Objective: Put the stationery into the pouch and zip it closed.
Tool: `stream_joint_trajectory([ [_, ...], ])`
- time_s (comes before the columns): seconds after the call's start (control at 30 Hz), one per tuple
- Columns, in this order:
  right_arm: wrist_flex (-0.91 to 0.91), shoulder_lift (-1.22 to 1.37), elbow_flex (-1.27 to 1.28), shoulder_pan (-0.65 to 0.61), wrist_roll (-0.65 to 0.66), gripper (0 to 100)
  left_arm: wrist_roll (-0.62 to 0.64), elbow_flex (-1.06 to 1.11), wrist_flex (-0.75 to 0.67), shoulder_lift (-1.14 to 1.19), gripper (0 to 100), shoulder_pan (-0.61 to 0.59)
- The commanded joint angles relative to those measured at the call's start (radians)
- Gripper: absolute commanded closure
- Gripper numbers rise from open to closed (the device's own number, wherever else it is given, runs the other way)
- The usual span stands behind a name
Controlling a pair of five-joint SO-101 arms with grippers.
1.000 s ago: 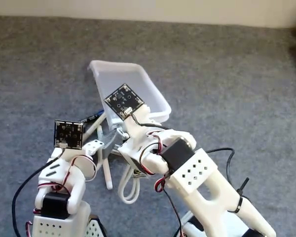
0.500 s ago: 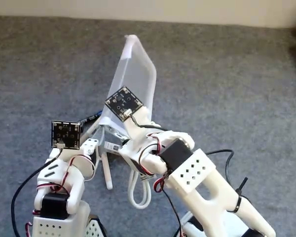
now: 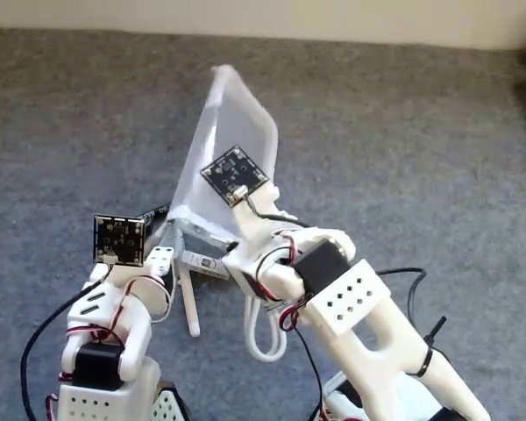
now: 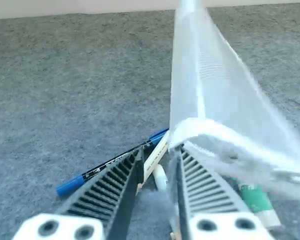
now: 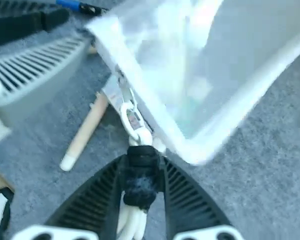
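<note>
Right gripper (image 5: 141, 160): jaws clamped on zip-pull cord (image 5: 140, 187) of raised pouch (image 3: 232, 132). Left gripper (image 4: 158, 152): jaws slightly apart, nearer blue pen (image 4: 105, 166), which lies crosswise, tip beneath pouch's near edge.

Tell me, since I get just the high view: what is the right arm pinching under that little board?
Observer: The right wrist view shows the right end effector shut on a black-banded white cord attached to the zipper pull of the pouch.
Operator: And the left arm?
Observer: The left end effector has its jaws slightly apart beside the pouch's lower corner.
Operator: Any pens out?
Observer: A blue marker and a cream pen lie on the grey surface beyond its tips.
</note>
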Motion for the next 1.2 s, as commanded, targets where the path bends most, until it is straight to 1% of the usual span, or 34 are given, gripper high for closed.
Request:
stream_joint_trajectory([
  [0.0, 0.061, -0.01, -0.005, 0.038, 0.031, 99.4, -0.048, -0.016, -0.02, -0.004, 91, -0.031],
  [0.2, 0.101, -0.01, -0.015, 0.114, 0.041, 99.4, -0.054, -0.016, -0.02, -0.004, 91, -0.031],
  [0.3, 0.101, -0.01, -0.015, 0.119, 0.043, 99.4, -0.054, -0.016, -0.02, -0.004, 90, -0.027],
  [0.4, 0.104, -0.01, -0.015, 0.12, 0.043, 99.4, -0.054, -0.012, -0.018, -0.004, 82, -0.025],
  [0.47, 0.147, -0.01, -0.015, 0.124, 0.043, 99.4, -0.049, -0.007, -0.018, -0.004, 76, -0.03],
  [0.53, 0.191, -0.012, -0.019, 0.124, 0.044, 99.4, -0.048, -0.008, 0.002, -0.004, 73, -0.03],
  [0.63, 0.197, -0.041, -0.036, 0.119, 0.048, 99.4, -0.048, -0.015, 0.023, -0.004, 74, -0.025],
  [0.77, 0.205, -0.116, -0.035, 0.117, 0.106, 99.4, -0.049, -0.016, 0.02, -0.004, 73, -0.018],
  [0.9, 0.205, -0.163, -0.035, 0.117, 0.114, 99.4, -0.054, -0.018, 0.025, -0.004, 73, 0.045],
  [1.03, 0.205, -0.165, -0.033, 0.116, 0.115, 99.4, -0.054, -0.056, 0.04, -0.004, 73, 0.077],
  [1.17, 0.213, -0.165, -0.03, 0.054, 0.115, 99.4, -0.051, -0.081, 0.083, -0.004, 73, 0.15],
])
